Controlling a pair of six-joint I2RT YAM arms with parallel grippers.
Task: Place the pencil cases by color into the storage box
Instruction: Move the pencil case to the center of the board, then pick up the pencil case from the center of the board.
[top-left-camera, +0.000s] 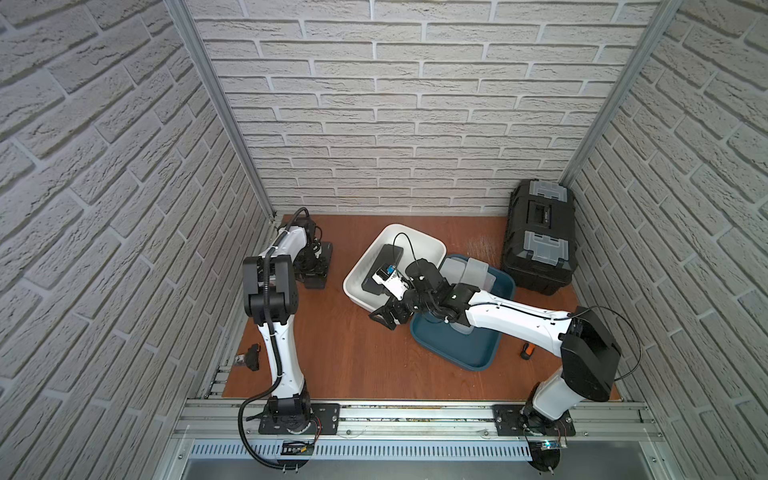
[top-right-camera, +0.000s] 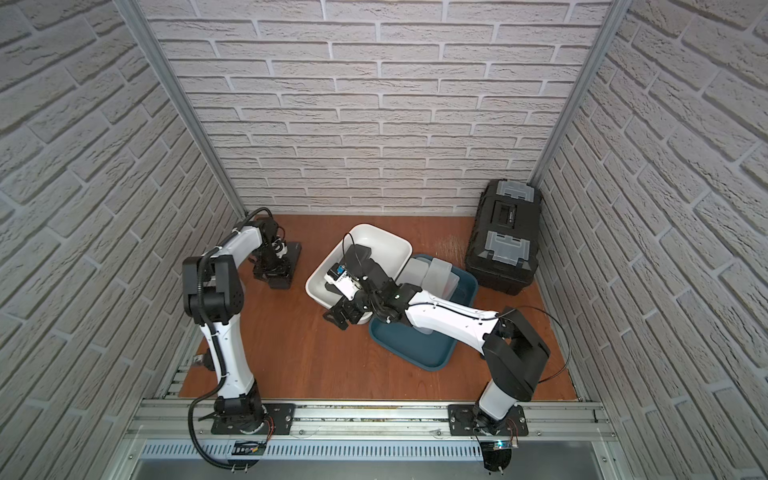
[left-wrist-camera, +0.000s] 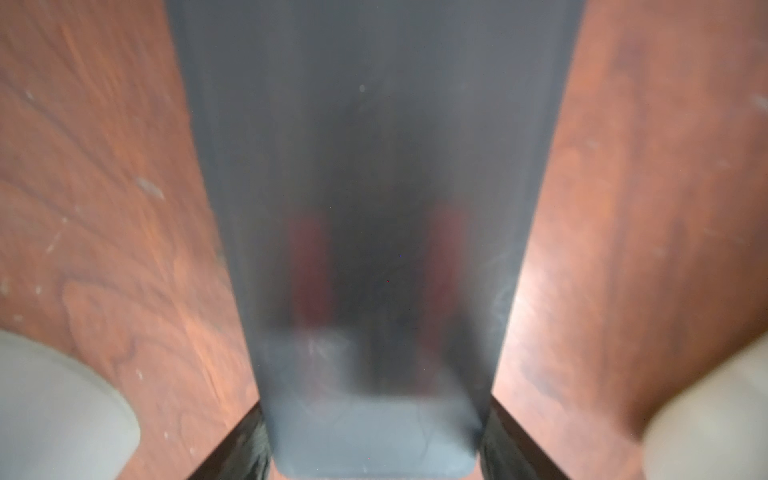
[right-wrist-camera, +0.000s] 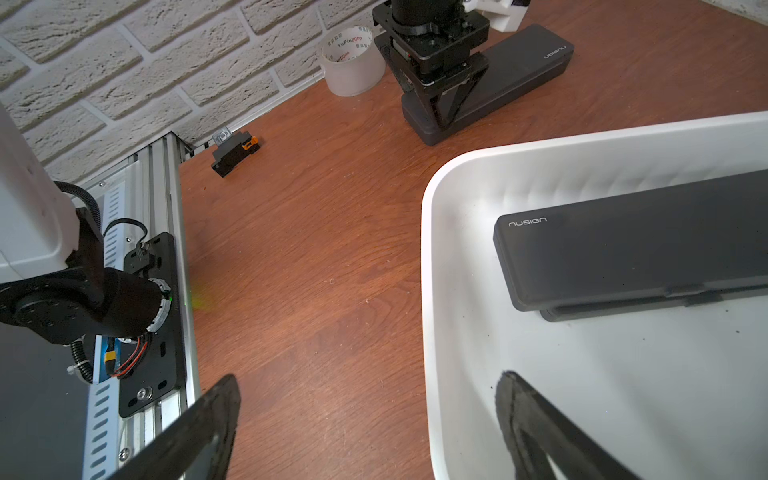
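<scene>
1. Table (top-left-camera: 353, 365): only one pencil case lies loose on it in the top views, so sorting is judged nearly complete.

2. Teal bin (top-left-camera: 461, 349): holds the frosted white cases (top-left-camera: 469, 270) at its far end. The right arm covers part of them, so the count cannot be told.

3. White bin (top-left-camera: 422, 245): touches the teal bin's far-left corner and holds two black cases (right-wrist-camera: 623, 245), stacked one on the other.

4. Remaining black case (right-wrist-camera: 523, 66): lies flat on the table at far left, just beside a clear tape roll (right-wrist-camera: 353, 62). It is long, flat and matte charcoal, with rounded corners and small lettering at one end. It is judged to belong in the white bin.

5. Left gripper (right-wrist-camera: 442, 110): points down over this case near one end, fingers beside both long sides. Whether they clamp it cannot be told.

6. Right gripper (right-wrist-camera: 365, 384): fingers are spread wide and empty. They straddle the white bin's near rim, one finger over the table and one inside.
</scene>
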